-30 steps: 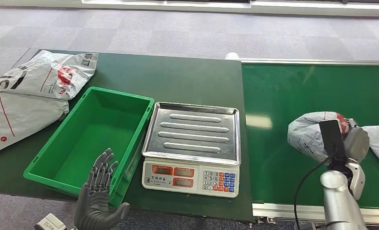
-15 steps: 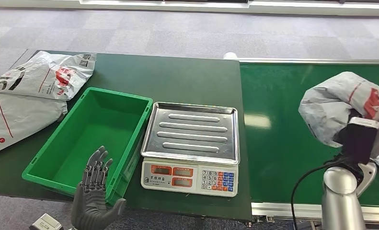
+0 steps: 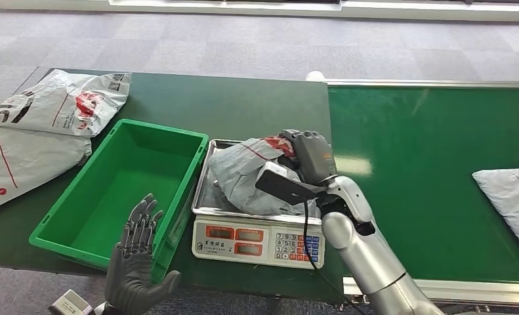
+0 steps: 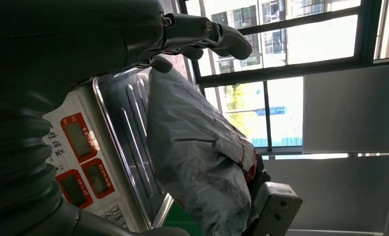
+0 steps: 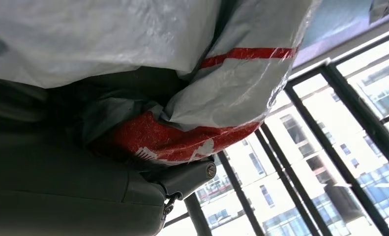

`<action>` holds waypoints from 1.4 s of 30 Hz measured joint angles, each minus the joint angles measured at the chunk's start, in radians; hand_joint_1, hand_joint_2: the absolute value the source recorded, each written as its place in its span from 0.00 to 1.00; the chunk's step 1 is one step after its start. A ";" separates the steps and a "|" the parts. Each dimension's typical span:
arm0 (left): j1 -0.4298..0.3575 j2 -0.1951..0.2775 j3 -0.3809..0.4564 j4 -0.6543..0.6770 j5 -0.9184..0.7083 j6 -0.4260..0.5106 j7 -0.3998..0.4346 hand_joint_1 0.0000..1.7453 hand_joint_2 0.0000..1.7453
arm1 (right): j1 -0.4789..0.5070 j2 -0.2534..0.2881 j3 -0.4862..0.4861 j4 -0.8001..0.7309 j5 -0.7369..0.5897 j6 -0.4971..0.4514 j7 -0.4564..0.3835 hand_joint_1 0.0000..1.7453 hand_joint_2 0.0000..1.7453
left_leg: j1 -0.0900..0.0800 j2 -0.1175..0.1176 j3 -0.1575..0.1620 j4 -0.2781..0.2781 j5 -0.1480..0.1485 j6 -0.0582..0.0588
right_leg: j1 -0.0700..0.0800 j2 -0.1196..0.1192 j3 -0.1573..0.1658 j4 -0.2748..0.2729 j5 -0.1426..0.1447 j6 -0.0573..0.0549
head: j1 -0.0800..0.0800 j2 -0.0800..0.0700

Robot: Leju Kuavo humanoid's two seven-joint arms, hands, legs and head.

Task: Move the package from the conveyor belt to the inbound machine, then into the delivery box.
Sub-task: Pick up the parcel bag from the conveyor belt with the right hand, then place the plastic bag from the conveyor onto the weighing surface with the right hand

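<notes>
The right robot hand (image 3: pixel 309 157) grips the grey package (image 3: pixel 253 172), its fingers wrapped around the bundle's red-printed end, and the package rests on the steel tray of the scale (image 3: pixel 260 237) near the table's (image 3: pixel 243 105) front edge, just beside the conveyor belt (image 3: pixel 427 144). The left robot hand (image 3: pixel 137 262) holds nothing, fingers spread, at the front wall of the green box (image 3: pixel 122 190). Two more grey bags (image 3: pixel 40 125) lie at the table's left edge, and another (image 3: pixel 509 197) lies toward the belt's right end.
</notes>
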 joint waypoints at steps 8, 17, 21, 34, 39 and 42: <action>-0.007 0.009 -0.011 -0.002 0.006 0.029 0.025 0.00 1.00 | -0.099 0.063 0.087 0.213 0.169 -0.001 0.210 0.00 1.00 | 0.001 -0.001 -0.001 0.000 0.000 0.000 | -0.001 -0.001 0.000 0.000 0.000 0.000 | 0.000 0.000; 0.003 0.008 0.000 -0.046 -0.046 0.059 0.063 0.00 1.00 | -0.147 0.098 0.083 0.430 0.166 -0.048 0.180 0.00 1.00 | 0.000 -0.001 0.000 0.000 0.000 0.000 | 0.000 0.000 0.000 0.000 0.001 0.000 | 0.000 0.000; 0.001 0.004 0.013 -0.060 -0.112 0.090 0.089 0.00 1.00 | -0.151 0.106 0.072 0.443 0.136 -0.044 0.157 0.00 1.00 | 0.000 -0.001 0.001 0.000 0.000 -0.001 | 0.000 0.000 0.000 0.000 0.001 0.000 | 0.000 0.000; -0.199 -0.002 0.051 0.064 -0.407 0.256 0.320 0.00 1.00 | 0.068 0.088 -0.074 -0.021 -0.360 -0.069 -0.004 0.00 1.00 | 0.000 -0.002 -0.002 0.001 0.001 -0.001 | 0.000 -0.002 -0.002 0.000 0.001 0.000 | 0.000 0.000; -0.297 -0.002 0.006 0.142 -0.474 0.324 0.392 0.00 1.00 | 0.184 0.059 -0.119 -0.180 -0.486 -0.041 0.025 0.00 1.00 | 0.000 -0.002 -0.002 0.001 0.001 -0.001 | -0.001 0.000 -0.003 -0.001 0.002 0.000 | 0.000 0.000; -0.370 -0.008 -0.045 0.214 -0.523 0.360 0.442 0.00 1.00 | 0.284 0.034 -0.162 -0.287 -0.523 -0.013 0.039 0.00 1.00 | -0.001 -0.005 -0.003 0.002 0.001 -0.001 | -0.001 -0.004 -0.002 -0.001 0.001 0.000 | 0.000 0.000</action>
